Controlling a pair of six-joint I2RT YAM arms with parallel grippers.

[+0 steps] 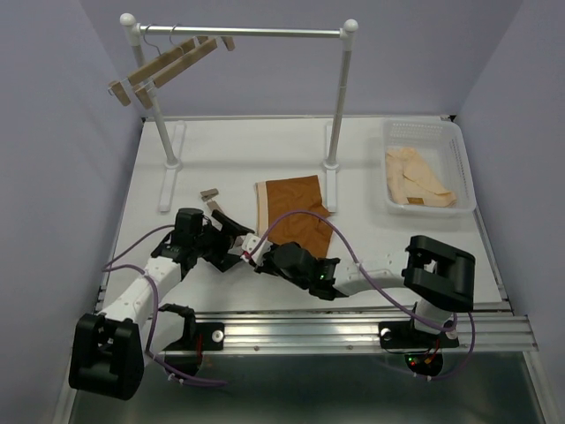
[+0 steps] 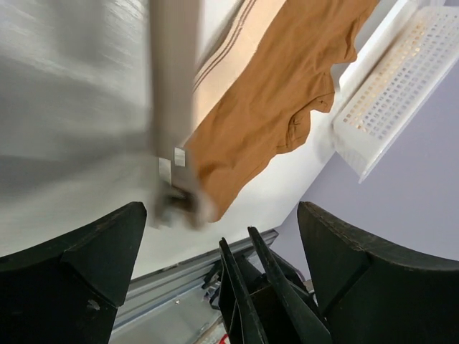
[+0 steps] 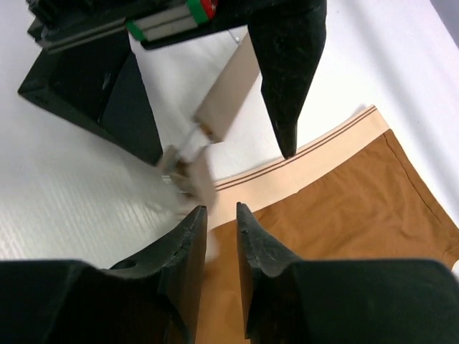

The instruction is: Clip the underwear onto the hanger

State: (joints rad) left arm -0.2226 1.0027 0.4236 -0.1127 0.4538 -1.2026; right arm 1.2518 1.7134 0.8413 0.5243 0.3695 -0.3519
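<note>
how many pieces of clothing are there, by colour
rust-brown underwear: 1
pale beige garment in the white basket: 1
total: 2

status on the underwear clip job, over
Left tool open around hanger. Right tool slightly open in the air by hanger's end, grip unclear. Not clipped yet. Nothing blocking seen.

Two robot arms, the left arm [image 1: 141, 296] and the right arm [image 1: 371, 276], work at one table [image 1: 247, 150]. It holds one pair of underwear [image 1: 296, 216], one hanger [image 1: 221, 215], one basket [image 1: 424, 132] with one cream garment [image 1: 417, 181], and one rack [image 1: 243, 33] bearing apparently two overlapping hangers [image 1: 163, 69].
</note>
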